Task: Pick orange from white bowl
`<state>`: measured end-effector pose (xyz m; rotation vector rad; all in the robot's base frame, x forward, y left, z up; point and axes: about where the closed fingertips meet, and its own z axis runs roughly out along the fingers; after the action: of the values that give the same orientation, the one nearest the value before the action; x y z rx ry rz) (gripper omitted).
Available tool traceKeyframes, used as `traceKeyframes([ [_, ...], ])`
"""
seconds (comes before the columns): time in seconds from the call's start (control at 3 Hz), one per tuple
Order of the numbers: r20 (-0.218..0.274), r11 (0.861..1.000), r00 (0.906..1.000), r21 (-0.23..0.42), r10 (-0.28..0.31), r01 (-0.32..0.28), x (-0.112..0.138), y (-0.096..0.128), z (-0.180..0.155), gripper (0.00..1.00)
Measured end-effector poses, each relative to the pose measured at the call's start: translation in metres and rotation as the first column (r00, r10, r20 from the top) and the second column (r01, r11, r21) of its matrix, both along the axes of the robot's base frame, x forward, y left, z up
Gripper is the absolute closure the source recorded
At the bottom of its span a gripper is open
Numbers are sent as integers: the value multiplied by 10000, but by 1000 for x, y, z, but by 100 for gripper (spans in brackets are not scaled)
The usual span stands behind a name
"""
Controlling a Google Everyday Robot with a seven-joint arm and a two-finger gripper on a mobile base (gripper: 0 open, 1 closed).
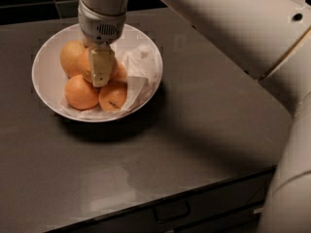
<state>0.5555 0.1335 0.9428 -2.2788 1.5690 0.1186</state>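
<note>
The white bowl [46, 76], lined with crumpled white paper, sits on the dark counter at the upper left. It holds several orange fruits. My gripper [101, 75] reaches straight down into the middle of the bowl. Its near finger [101, 64] lies across the front of the orange [86, 65], a big round deep-orange fruit that shows on both sides of the finger. The far finger is hidden behind the fruit. The gripper is still partly open around the orange. A paler fruit [70, 55] lies behind on the left, and two more oranges [80, 92] [112, 97] lie in front.
The dark grey counter [194, 130] extends to the right and front of the bowl. Its front edge has a drawer with a handle [171, 211] below. My large white arm [233, 28] crosses the upper right and runs down the right edge.
</note>
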Motion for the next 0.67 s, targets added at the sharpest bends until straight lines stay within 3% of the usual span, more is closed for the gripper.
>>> traceKeyframes([
  [0.33,-3,10000,10000,-4,-27,27,0,0,0,52],
  [0.67,-16,10000,10000,-8,-27,27,0,1,0,34],
])
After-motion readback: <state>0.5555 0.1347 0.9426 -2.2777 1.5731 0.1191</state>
